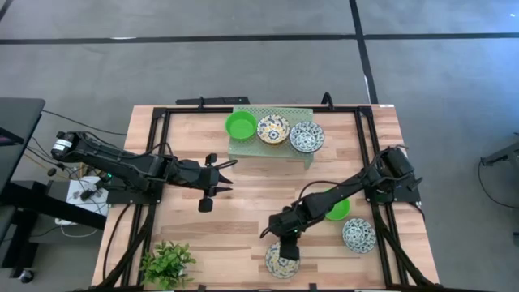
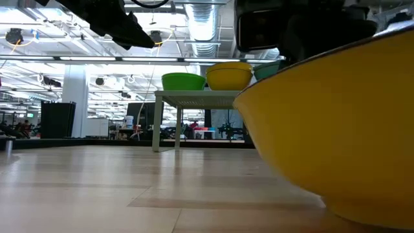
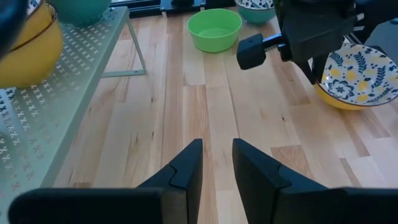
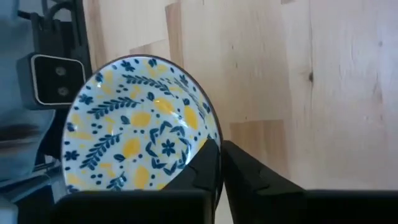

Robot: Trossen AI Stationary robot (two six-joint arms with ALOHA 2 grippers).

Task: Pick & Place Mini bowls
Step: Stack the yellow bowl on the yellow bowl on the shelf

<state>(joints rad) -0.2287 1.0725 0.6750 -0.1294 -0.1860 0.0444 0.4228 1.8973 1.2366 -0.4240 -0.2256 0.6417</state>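
My right gripper (image 1: 289, 251) sat low at the front edge of the table (image 1: 243, 195), its fingers (image 4: 205, 165) pinched nearly shut on the rim of a yellow-and-blue leafy bowl (image 4: 140, 140), white inside, yellow outside. Left gripper (image 1: 208, 185) hovered mid-table, jaws a narrow gap apart, holding nothing. On the rack (image 1: 243, 148) sat a green bowl (image 1: 240, 124) and two patterned ones; another green bowl (image 3: 214, 29) and a blue-patterned bowl (image 1: 358, 235) rested at right.
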